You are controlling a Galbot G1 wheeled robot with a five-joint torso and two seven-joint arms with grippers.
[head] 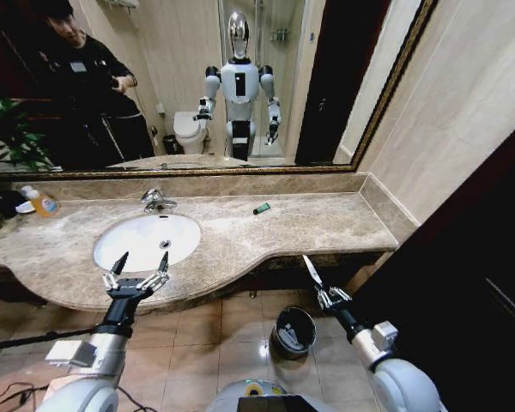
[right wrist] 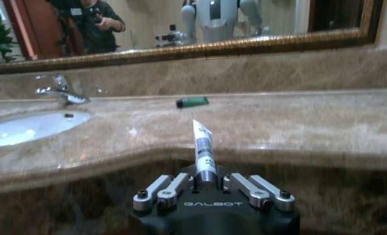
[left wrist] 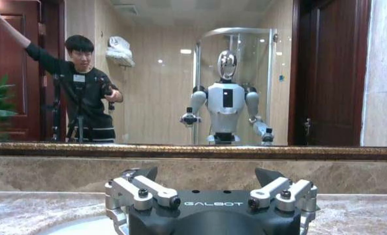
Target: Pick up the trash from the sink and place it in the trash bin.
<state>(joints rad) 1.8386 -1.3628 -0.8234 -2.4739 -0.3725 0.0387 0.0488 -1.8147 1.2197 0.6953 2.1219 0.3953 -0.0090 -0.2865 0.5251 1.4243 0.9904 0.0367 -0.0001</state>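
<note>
Head cam looks fwd and down from above the countertop (head: 266, 232), taking in sink (head: 146, 240), mirror (head: 197, 77) and floor. Left wrist cam sits low at counter level, close, facing the mirror (left wrist: 180, 73) straight on. Right wrist cam, low before the counter edge, shares sink (right wrist: 23, 127), countertop (right wrist: 298, 122) and mirror w/ head cam.

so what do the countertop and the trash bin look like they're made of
Countertop: probably polished marble or similar stone, given its beige mottled veining and soft sheen. Trash bin: seemingly dark shiny metal, judging by highlights on its wall, with a black inside.
</note>
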